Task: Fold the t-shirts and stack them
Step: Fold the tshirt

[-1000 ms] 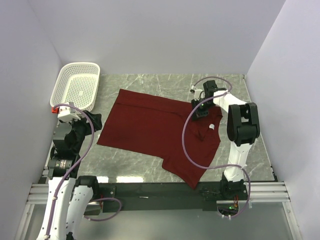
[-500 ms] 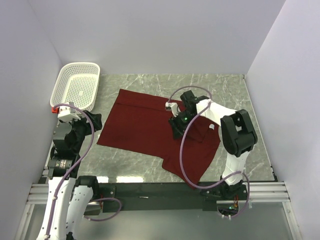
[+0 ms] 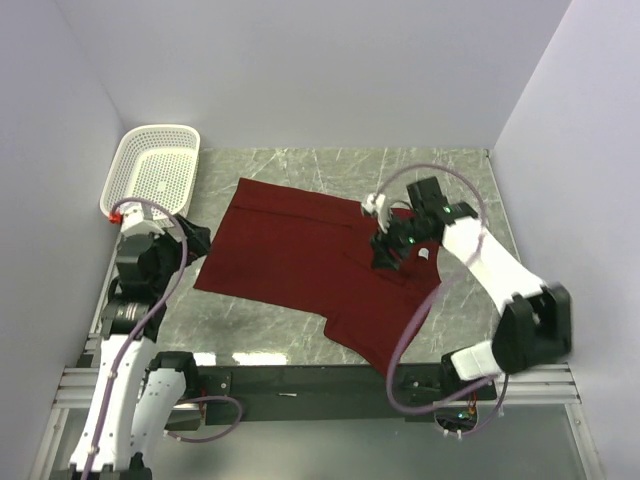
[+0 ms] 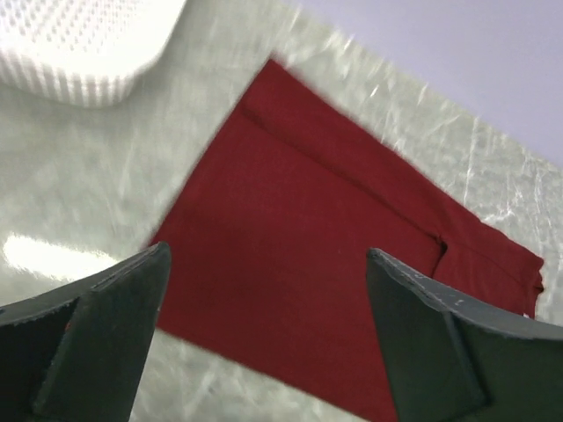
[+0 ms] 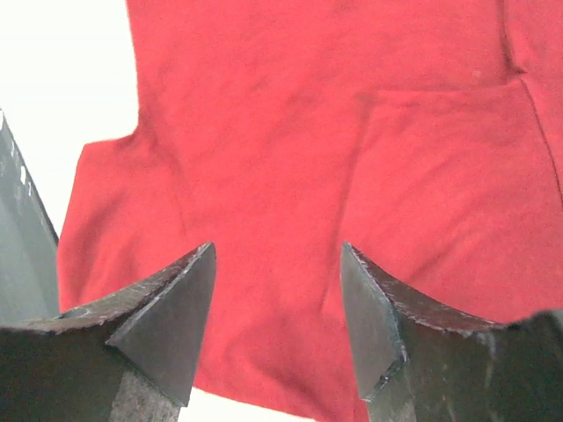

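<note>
One maroon t-shirt lies spread flat on the marble table, with a flap folded inward at its right part. My right gripper hovers well above that folded part. In the right wrist view it is open, with only red cloth beneath it. My left gripper is at the shirt's left edge, above the table. Its jaws stand wide open and hold nothing, and the shirt shows between them.
A white mesh basket stands at the far left corner, also at the top left of the left wrist view. Grey walls close the table on three sides. A black rail with both arm bases runs along the near edge.
My right gripper rose higher above the cloth and opened; its arm then swung out to the right. My left gripper opened wider and shifted slightly toward the shirt.
</note>
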